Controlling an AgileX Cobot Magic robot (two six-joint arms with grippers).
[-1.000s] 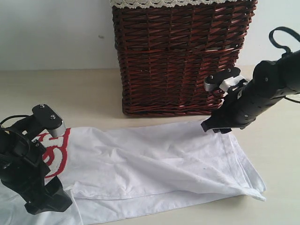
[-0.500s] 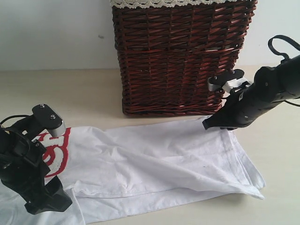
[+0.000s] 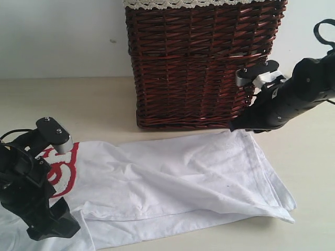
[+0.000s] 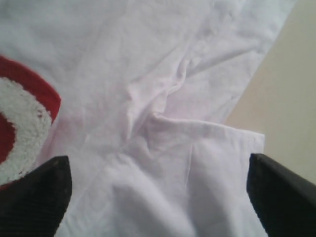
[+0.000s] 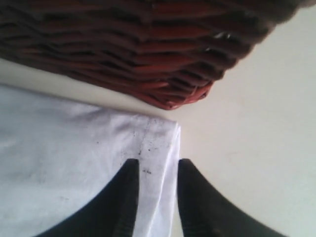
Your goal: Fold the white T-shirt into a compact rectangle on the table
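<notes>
Table (image 3: 78, 104) is covered across the lower frame by the white T-shirt (image 3: 178, 178). At lower left, the left gripper (image 4: 158, 192) is held wide open above it. Its upper-right corner is straddled by the right gripper (image 5: 157, 165); grasp cannot be told.

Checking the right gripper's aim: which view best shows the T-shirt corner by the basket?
The right wrist view: the white T-shirt's corner fills mid-frame between the right gripper's fingers. The exterior view shows it small, at that gripper's tip; the left wrist view misses it.

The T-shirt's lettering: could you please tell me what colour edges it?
Red edging, best seen in the left wrist view.
</notes>
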